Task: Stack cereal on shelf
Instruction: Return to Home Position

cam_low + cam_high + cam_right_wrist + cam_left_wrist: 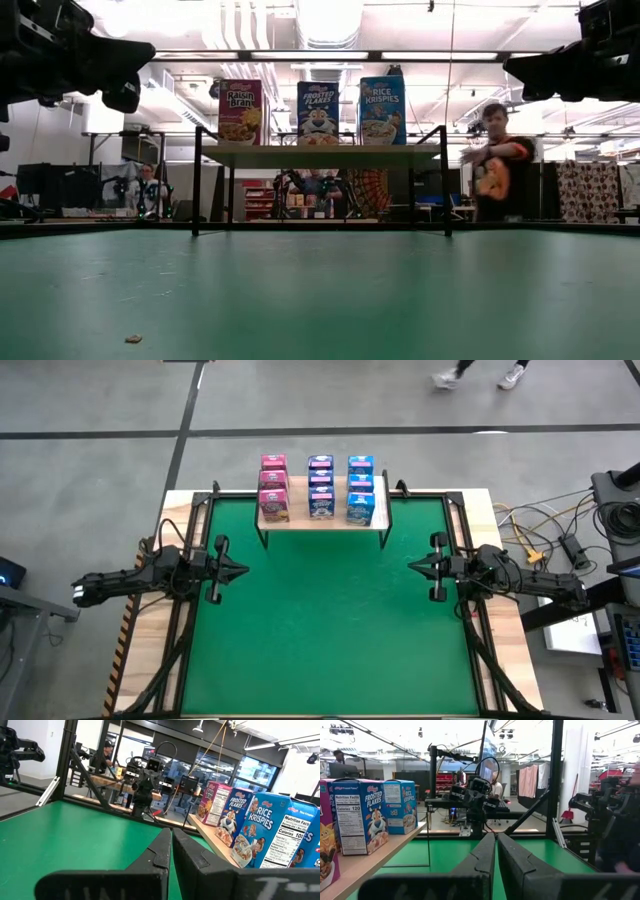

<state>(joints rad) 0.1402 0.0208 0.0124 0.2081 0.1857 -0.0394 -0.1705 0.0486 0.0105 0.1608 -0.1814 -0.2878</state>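
Green mat (pixel 330 645) covers the table top between the two arms. At its far edge, centred, stands the shelf (pixel 303 521), a light-wood plank on thin black legs.

From above, nine cereal boxes (pixel 321 505) are counted, all on the shelf top, in three columns of three running front to back. The pink column (pixel 273 485) is on the left, the dark blue column (pixel 320 478) is in the middle and the light blue column (pixel 361 482) is on the right. The columns sit just beside one another with narrow gaps. In the low view only the front box of each column shows, upright and facing the camera.

The left gripper (pixel 240 571) hangs over the left part of the mat, pointing toward the centre and well apart from the shelf. Its fingers (pixel 481 855) are drawn together to a thin slit with nothing between them. The right gripper (pixel 412 567) mirrors it over the right part of the mat. Its fingers (pixel 159 851) are likewise closed on nothing. Whether either pair of tips fully touches is not certain from these angles. Both grippers appear raised off the mat in the low view.

A person (pixel 497 165) stands in the room beyond the table.
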